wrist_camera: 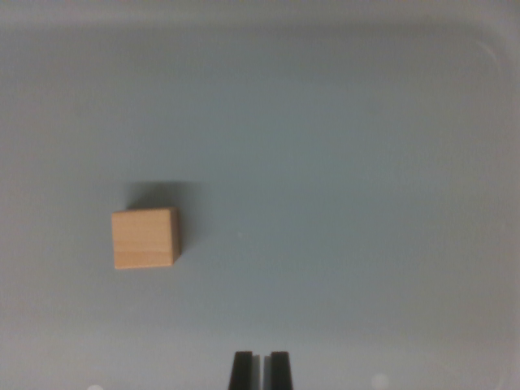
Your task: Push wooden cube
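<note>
The wooden cube (145, 238) sat on the grey tray (366, 162) at about nine o'clock of centre. The gripper (261, 370), at six o'clock, had its jaws nearly together, holding nothing. It was well apart from the cube, so the push looked not yet begun.

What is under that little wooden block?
The wooden cube sits on a plain grey surface, casting a shadow above it in the wrist view. Whatever lies directly beneath the cube is covered.
</note>
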Controlling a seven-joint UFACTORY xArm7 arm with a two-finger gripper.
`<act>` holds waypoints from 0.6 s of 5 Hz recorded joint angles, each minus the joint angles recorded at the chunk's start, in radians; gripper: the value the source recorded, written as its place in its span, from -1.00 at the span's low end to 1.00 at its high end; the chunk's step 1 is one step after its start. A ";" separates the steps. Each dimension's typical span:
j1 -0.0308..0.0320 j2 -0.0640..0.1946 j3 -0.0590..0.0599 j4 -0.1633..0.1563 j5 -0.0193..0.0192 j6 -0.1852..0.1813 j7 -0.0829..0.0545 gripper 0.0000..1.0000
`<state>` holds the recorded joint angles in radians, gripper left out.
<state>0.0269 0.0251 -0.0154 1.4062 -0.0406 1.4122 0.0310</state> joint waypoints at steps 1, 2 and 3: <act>0.0039 0.008 0.004 -0.032 0.0020 -0.039 0.005 -1.00; 0.0039 0.008 0.004 -0.032 0.0020 -0.039 0.005 -1.00; 0.0079 0.016 0.008 -0.064 0.0041 -0.079 0.010 -1.00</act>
<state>0.0347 0.0410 -0.0073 1.3420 -0.0366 1.3336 0.0413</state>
